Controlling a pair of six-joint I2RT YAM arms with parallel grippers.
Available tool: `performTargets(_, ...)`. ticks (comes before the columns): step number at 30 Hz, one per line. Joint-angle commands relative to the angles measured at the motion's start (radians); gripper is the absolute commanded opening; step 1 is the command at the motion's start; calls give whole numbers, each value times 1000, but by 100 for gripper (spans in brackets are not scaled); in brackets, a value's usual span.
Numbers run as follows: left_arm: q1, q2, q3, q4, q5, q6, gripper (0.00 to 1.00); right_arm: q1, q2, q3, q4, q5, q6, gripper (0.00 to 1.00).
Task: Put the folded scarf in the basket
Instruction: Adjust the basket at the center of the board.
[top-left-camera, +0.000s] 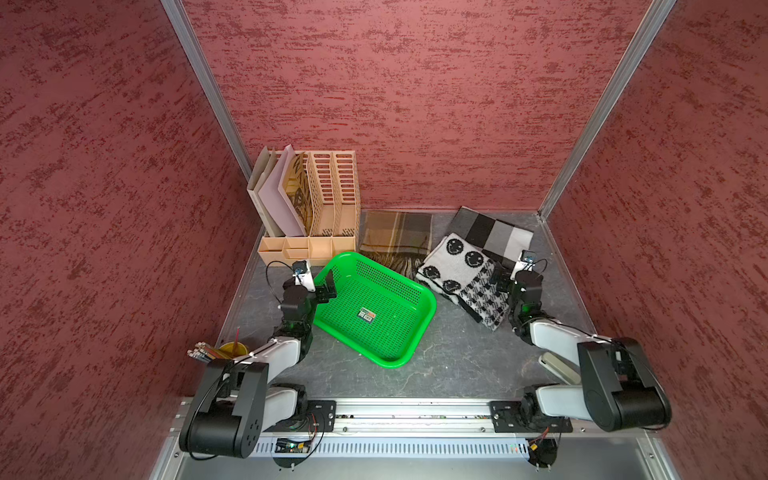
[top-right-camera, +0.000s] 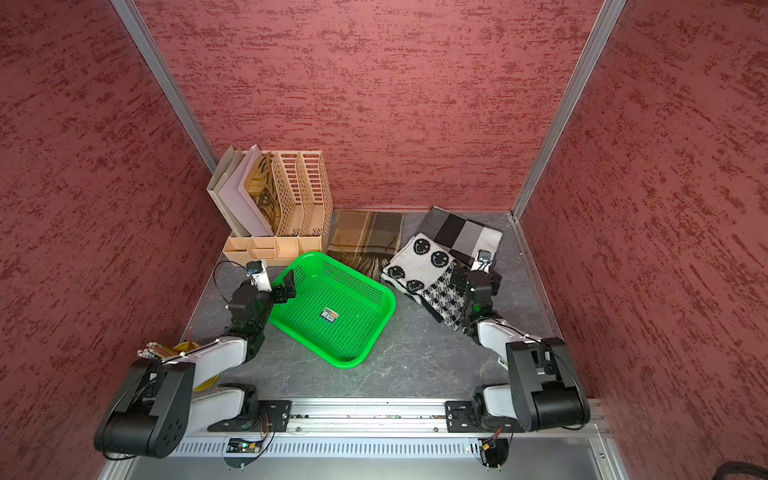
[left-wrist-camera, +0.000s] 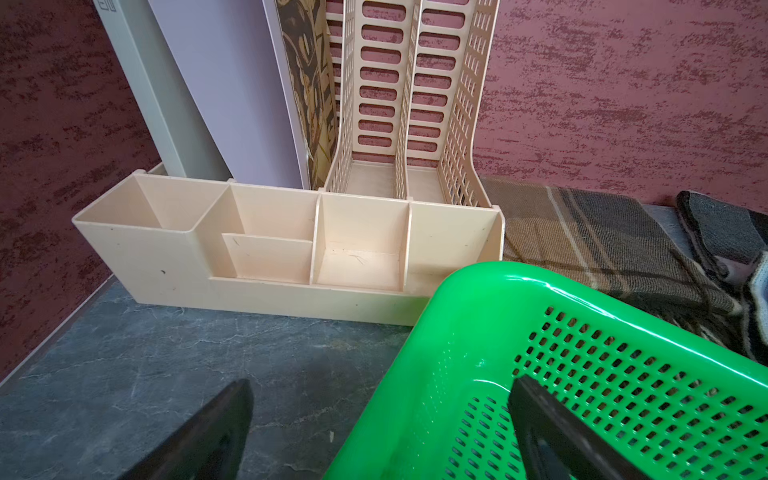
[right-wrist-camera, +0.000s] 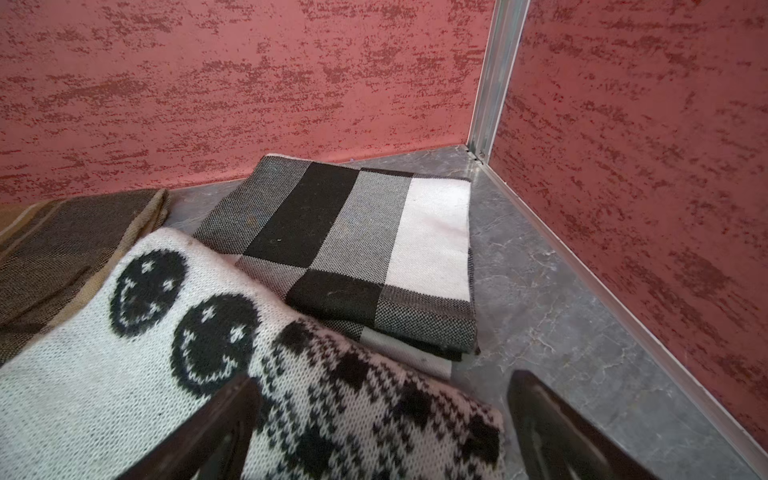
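The bright green basket (top-left-camera: 386, 291) (top-right-camera: 345, 286) (left-wrist-camera: 478, 332) lies empty mid-table, with a small sticker on its floor. My left gripper (top-left-camera: 320, 284) (top-right-camera: 284, 286) (left-wrist-camera: 382, 386) is open and straddles the basket's far-left rim, one finger inside and one over the table. A folded white scarf with black smileys (top-left-camera: 461, 274) (top-right-camera: 424, 266) (right-wrist-camera: 104, 395) lies to the right of the basket. My right gripper (top-left-camera: 505, 278) (top-right-camera: 465, 280) (right-wrist-camera: 384, 380) is open over that scarf's near-right edge, one finger above the knit and one above the bare table. It holds nothing.
A grey, black and white check scarf (top-left-camera: 490, 232) (right-wrist-camera: 357, 232) and a brown plaid scarf (top-left-camera: 395, 237) (left-wrist-camera: 602, 241) lie folded by the back wall. The tan file organiser (top-left-camera: 311, 208) (left-wrist-camera: 291, 249) stands back left. A yellow pencil cup (top-left-camera: 224, 351) and a grey stapler (top-left-camera: 559, 368) sit near the arms.
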Motion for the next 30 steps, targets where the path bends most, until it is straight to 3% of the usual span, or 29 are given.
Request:
performTargets(1,8,-1,13,13,2,5,100,7,-11,-6,9,24,-5,98)
performTargets(22,-3,-11,-3,30,-41,3,100,8,-21,-18,24,13,-6,99)
performTargets(30,-74,-69,-18,-19,-272,-23,100,15,-67,-57,65,-22,-39,98)
